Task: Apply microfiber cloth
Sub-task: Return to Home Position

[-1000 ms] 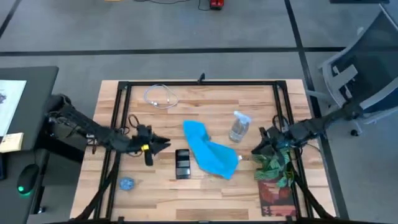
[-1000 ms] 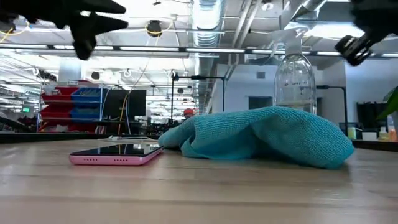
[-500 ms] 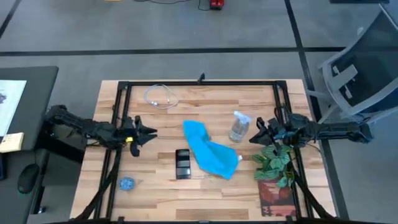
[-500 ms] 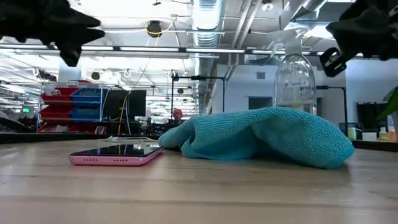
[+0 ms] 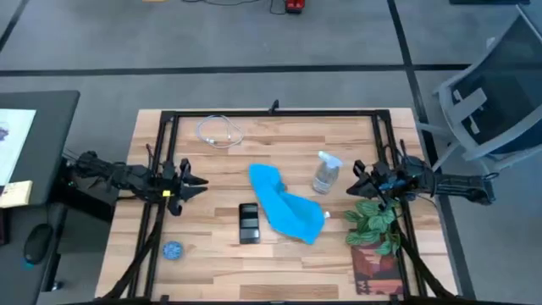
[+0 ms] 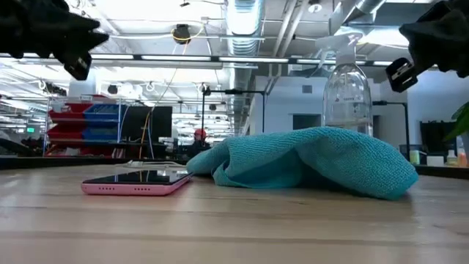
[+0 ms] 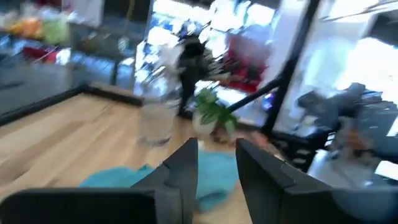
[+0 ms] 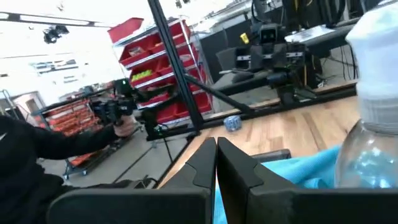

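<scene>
The sky-blue microfiber cloth (image 5: pixel 284 207) lies bunched on the wooden table at its middle, humped up in the low view (image 6: pixel 308 158). Its left edge lies beside a black phone in a pink case (image 5: pixel 248 223) (image 6: pixel 139 181), which lies flat. My left gripper (image 5: pixel 201 183) (image 7: pixel 216 146) hovers left of the cloth, narrowly open and holding nothing. My right gripper (image 5: pixel 352 180) (image 8: pixel 216 144) hovers right of the cloth, next to a clear spray bottle (image 5: pixel 325 172), with its fingers shut and holding nothing.
The spray bottle (image 6: pixel 346 95) stands upright just behind the cloth's right part. A small blue ball (image 5: pixel 173 250) lies near the front left, and a coiled white cable (image 5: pixel 218 131) lies at the back. A green plant (image 5: pixel 373 222) and a red packet (image 5: pixel 373 269) sit at the right front.
My left gripper has drawn back toward the table's left edge, away from the phone. My right gripper has stayed roughly where it was, right of the cloth. The cloth and the phone have stayed where they were.
</scene>
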Tool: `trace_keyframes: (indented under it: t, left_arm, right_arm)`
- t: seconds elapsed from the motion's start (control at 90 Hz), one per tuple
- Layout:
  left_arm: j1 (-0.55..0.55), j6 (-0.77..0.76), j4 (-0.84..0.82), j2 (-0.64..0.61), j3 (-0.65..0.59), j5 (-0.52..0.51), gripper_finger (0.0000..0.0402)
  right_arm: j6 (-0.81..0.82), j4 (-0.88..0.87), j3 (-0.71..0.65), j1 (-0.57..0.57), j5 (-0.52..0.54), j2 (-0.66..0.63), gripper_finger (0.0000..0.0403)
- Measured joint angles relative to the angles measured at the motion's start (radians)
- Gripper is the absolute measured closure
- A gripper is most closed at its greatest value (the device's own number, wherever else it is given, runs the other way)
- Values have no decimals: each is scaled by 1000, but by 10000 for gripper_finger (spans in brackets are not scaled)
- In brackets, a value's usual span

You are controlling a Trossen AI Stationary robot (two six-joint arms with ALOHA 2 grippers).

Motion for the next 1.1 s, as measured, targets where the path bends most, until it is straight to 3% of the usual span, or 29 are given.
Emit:
trace_keyframes:
  t: [0.1, 0.256, 0.4, 1.1]
  left_arm:
    - [46, 26, 36, 5, -41, 98, 334]
    - [115, 45, -25, 3, -42, 148, 352]
    - [125, 114, -30, 4, -42, 144, 359]
    - [125, 101, -41, 4, -41, 137, 359]
  right_arm:
    - [1, -20, 0, 0, -3, -3, 403]
    - [-2, -26, -1, -11, 2, -2, 403]
    - [8, -47, -1, -11, 2, -1, 403]
    - [10, -100, -2, -11, 6, -1, 403]
